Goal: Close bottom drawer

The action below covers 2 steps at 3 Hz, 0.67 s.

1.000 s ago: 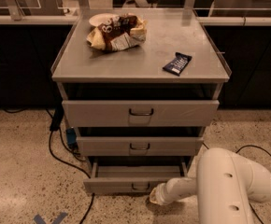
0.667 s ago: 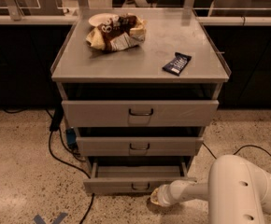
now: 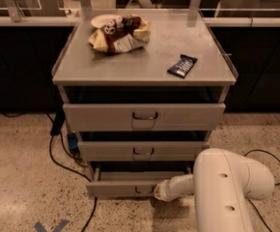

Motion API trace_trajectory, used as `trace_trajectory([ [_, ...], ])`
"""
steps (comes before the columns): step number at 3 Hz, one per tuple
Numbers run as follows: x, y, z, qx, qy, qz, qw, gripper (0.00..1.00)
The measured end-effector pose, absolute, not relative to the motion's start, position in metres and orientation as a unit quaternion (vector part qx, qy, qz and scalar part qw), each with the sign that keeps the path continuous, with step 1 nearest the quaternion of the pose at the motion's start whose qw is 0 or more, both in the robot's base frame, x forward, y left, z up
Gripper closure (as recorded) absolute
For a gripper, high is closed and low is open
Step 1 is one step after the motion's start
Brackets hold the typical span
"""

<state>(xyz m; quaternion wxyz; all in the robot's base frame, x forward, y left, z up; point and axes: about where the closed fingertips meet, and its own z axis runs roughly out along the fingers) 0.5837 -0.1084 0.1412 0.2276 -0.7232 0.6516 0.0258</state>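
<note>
The bottom drawer (image 3: 123,186) is the lowest of three grey drawers in the metal cart (image 3: 145,71). It stands pulled out toward me, its shallow tray showing. Its small dark loop handle (image 3: 143,190) is on the low front. My gripper (image 3: 159,191) is at the end of the white arm (image 3: 227,187), low near the floor, right at the drawer front just right of the handle. The middle drawer (image 3: 143,150) and top drawer (image 3: 145,116) sit above it.
On the cart top lie a pile of snack packets with a plate (image 3: 118,32) and a dark blue snack bar (image 3: 182,65). Black cables (image 3: 65,161) and a blue plug run over the speckled floor at the left. Dark counters stand behind.
My arm's big white link has shifted in the view and the gripper has moved forward up to the drawer front. The drawer looks slightly further in than before.
</note>
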Motion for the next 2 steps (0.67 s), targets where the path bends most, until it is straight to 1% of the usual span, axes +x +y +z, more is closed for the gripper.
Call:
trace_trajectory([
  [1, 0.608, -0.108, 0.133, -0.734, 0.642, 0.006, 0.220, 1.00],
  [2, 0.648, -0.106, 0.114, -0.751, 0.626, -0.034, 0.208, 1.00],
])
